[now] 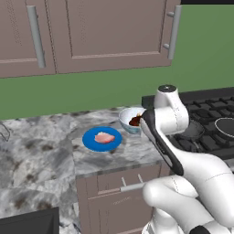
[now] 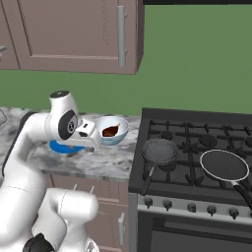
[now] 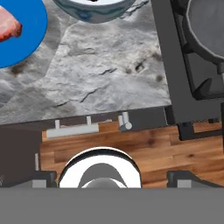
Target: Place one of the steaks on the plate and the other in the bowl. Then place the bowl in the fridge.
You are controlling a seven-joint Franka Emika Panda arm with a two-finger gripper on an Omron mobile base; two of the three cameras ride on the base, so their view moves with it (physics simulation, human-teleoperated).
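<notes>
The bowl (image 2: 111, 130) sits on the marble counter (image 1: 41, 155), right next to the black stove (image 2: 197, 157). The dark brown steak (image 2: 110, 130) lies inside it. Just beside the bowl is the blue plate (image 1: 89, 140), with the pale pink steak (image 1: 104, 137) on top. Two black pans (image 2: 160, 150) rest on the stove burners. The gripper (image 3: 111, 177) hangs above the counter's front edge, near the bowl but not touching it. Its jaws are spread wide and hold nothing. Brown cabinets (image 1: 91, 36) hang on the green wall above.
</notes>
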